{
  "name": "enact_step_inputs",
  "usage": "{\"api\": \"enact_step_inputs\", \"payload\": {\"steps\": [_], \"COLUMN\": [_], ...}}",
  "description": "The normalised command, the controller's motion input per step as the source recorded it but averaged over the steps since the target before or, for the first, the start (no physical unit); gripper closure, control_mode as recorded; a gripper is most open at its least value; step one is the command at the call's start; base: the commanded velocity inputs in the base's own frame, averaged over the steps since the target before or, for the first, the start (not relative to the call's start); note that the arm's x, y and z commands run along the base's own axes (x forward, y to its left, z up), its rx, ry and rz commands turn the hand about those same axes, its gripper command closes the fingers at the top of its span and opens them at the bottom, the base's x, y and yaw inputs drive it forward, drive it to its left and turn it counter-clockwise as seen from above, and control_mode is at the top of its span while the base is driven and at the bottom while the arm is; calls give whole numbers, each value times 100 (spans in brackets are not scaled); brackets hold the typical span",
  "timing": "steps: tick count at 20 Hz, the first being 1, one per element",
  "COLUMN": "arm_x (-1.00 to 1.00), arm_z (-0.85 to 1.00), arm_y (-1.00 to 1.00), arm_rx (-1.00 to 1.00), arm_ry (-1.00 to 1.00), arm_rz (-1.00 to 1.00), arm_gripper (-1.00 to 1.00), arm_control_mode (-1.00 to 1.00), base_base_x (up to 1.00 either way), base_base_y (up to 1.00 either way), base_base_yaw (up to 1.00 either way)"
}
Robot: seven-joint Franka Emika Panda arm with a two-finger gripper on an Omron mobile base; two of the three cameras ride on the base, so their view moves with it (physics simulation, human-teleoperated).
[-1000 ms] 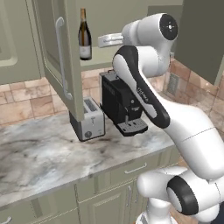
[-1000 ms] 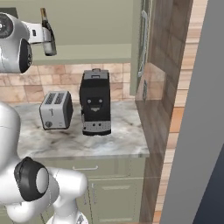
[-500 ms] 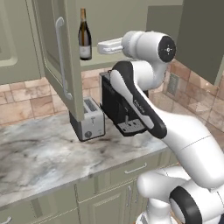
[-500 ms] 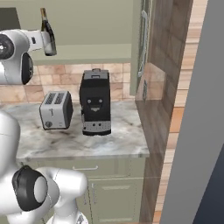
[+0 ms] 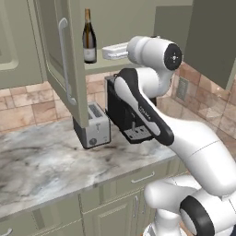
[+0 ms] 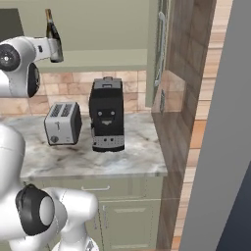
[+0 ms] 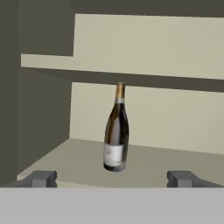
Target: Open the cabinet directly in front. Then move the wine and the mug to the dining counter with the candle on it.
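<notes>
Hand view shows my gripper wide open and empty, facing the wine upright on the cabinet shelf; I should approach straight and grasp its body.

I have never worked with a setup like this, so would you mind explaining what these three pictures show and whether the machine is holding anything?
This is a rendered kitchen with a white robot arm on a base that can drive. Two pictures come from cameras on that base, behind the arm to its left and right. The third comes from a camera on the hand, looking along the gripper.

The green wall cabinet stands open, and a dark wine bottle stands upright on its shelf. The gripper is open, level with the bottle and short of it, so nothing is held.

Below, on the marble worktop, stand a silver toaster and a black coffee machine.
</notes>
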Motion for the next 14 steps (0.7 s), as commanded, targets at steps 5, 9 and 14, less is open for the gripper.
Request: {"api": "enact_step_inputs", "payload": {"steps": [5,9,14], "arm_x": [22,14,0], "arm_z": [0,8,21], "arm_y": [0,1,0], "arm_rx": [0,0,0], "arm_ry": [2,2,-1], "arm_rz": [0,0,0], "arm_gripper": [-100,-100,-100], "arm_control_mode": [-100,-100,-100], "base_base_x": [0,0,0], "base_base_y": [0,0,0], "base_base_yaw": [0,0,0]}}
